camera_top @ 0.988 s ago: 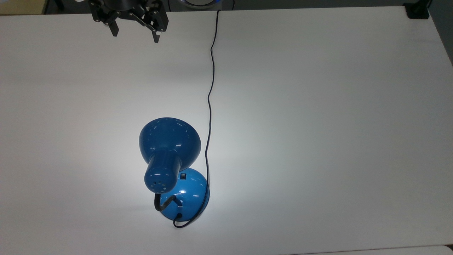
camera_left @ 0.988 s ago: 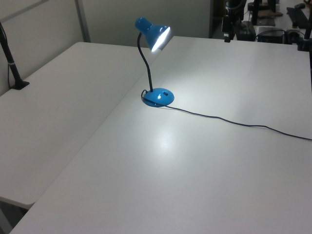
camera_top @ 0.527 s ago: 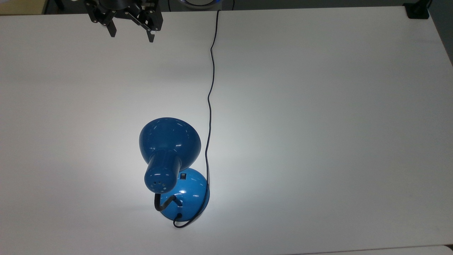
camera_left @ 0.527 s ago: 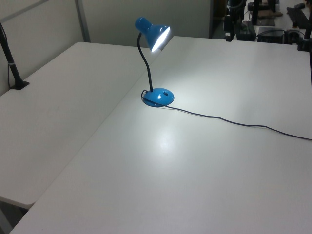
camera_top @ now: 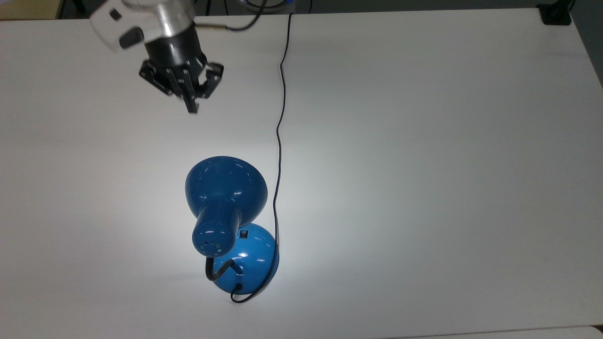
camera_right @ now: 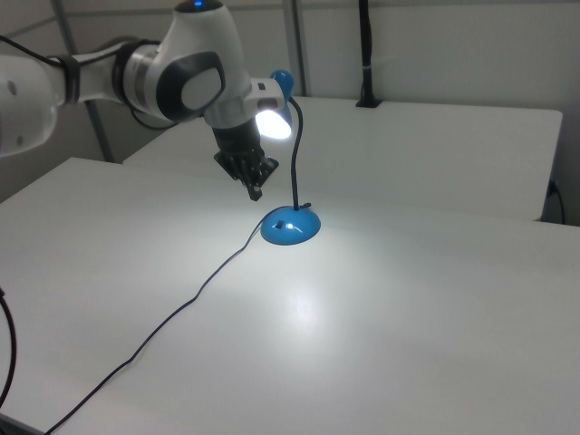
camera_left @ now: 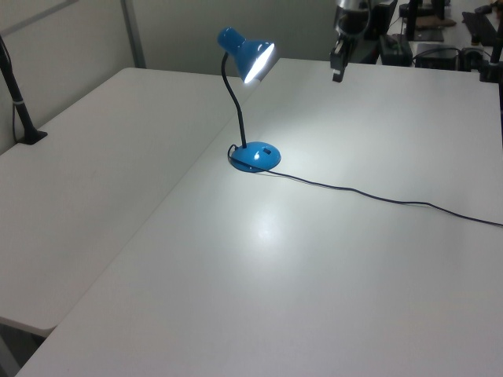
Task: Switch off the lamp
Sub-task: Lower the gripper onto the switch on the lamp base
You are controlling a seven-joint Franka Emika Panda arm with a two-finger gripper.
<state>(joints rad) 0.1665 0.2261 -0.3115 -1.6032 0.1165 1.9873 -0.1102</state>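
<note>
The lamp (camera_top: 226, 221) is standing on the white table (camera_top: 424, 165), toward the bottom of the top view and a little to the top view's left of centre. Its glossy blue enamel is catching small highlights: a bell-shaped shade (camera_top: 226, 188) that narrows into a cylindrical neck pierced with small vent holes, and a round domed base (camera_top: 252, 263) carrying a small black rectangular switch (camera_top: 243, 234) near its upper edge. A ribbed black gooseneck (camera_left: 233, 102) is rising from the base and curving over to the shade. The bulb is glowing, throwing a bright pool onto the matte tabletop around the base. A thin black cord (camera_top: 279, 141) is leaving the base's lower edge, looping around it and running in a gently wavy line to the table's far edge at the top of the top view.

The gripper (camera_top: 191, 106) is hanging above the table, well apart from the lamp, to the top view's upper left of the shade. Its black fingers are now drawn together into a single point; half a second ago they were spread wide and sat up at the table's edge. It has since come further over the table toward the lamp, and the arm's (camera_top: 141, 21) white and silver wrist is now showing in the top view. In the right view the gripper (camera_right: 255, 189) is pointing downward just to the right view's left of the gooseneck, above the cord.
</note>
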